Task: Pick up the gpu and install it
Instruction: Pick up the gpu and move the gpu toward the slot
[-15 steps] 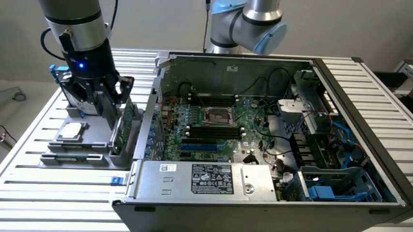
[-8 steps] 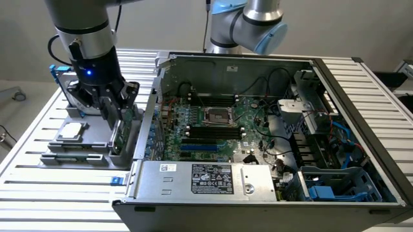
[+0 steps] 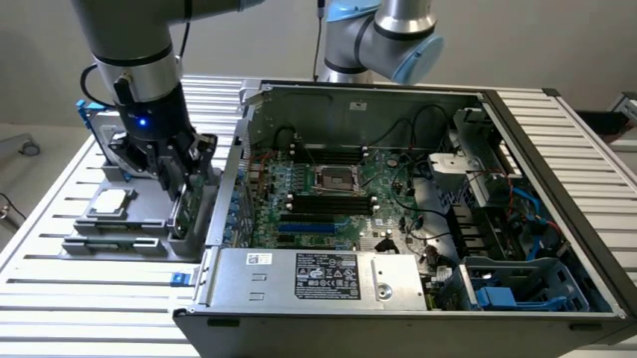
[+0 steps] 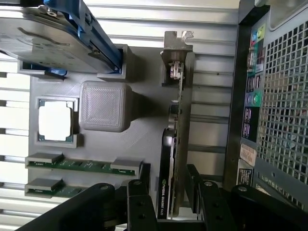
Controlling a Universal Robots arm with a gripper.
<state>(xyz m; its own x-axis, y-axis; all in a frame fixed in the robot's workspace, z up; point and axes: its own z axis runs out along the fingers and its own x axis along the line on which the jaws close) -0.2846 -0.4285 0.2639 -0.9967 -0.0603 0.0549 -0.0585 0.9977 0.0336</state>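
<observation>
Two fingers [image 4: 138, 202] of the gripper [image 4: 167, 182] are part open, one each side of the gpu [image 4: 175, 120], not clamped on it. Gpu stands on edge in the grey tray [image 4: 144, 139], silver bracket at the far end, black cover facing the cpu [image 4: 55, 120]. Ext. view: tray sits just beside the case [image 3: 398, 313], on the exterior view's left, gripper low over it. Mem sticks [image 4: 82, 165] & drive [image 4: 43, 33] share the tray.

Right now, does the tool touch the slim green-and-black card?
Cannot tell: in the wrist view the tool straddles the slim green-and-black card, but neither contact nor gap shows plainly.
</observation>
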